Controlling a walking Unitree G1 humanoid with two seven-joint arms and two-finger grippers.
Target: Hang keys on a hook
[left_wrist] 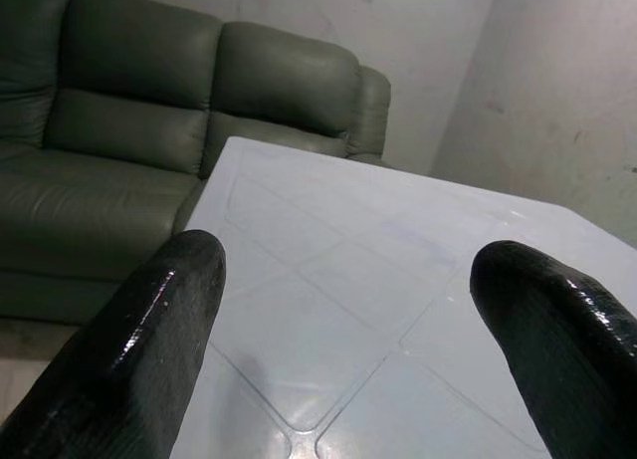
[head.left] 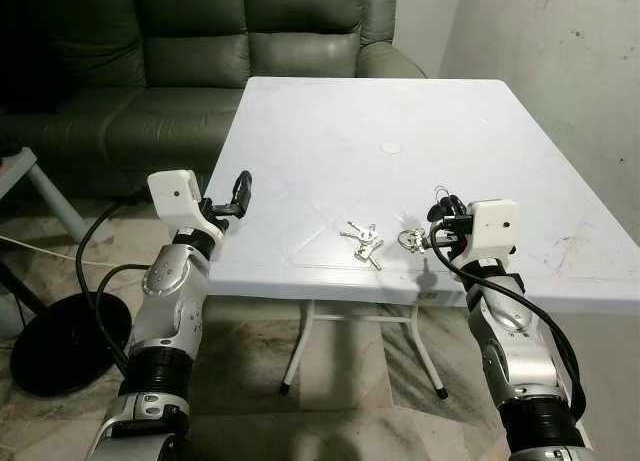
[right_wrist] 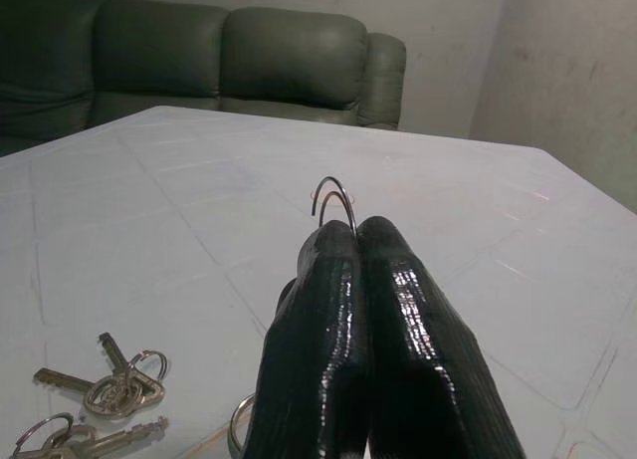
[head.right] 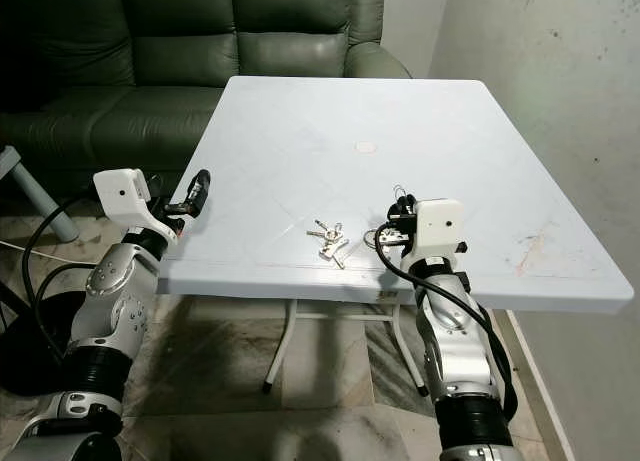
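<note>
The right gripper (right_wrist: 358, 230) is sitting nearest the lens in its wrist view, its two black fingers pressed together on a thin wire hook (right_wrist: 333, 198) that is sticking up just past the tips. The keys (head.left: 362, 238) are lying loose on the white table (head.left: 330, 131) near its front edge, just to the left of that gripper and not touching it — so nothing is hanging yet. As I judge it, the hook is in hand, and the lifting of the keys and threading of a ring onto the wire are both left to do.

The left gripper (head.left: 240, 189) is hovering at the table's left edge with its fingers spread wide — gripping nothing.

The head views are showing both arms, the sofa (head.left: 200, 41) and the keys' place. The right wrist view is showing the pinch on the hook.
</note>
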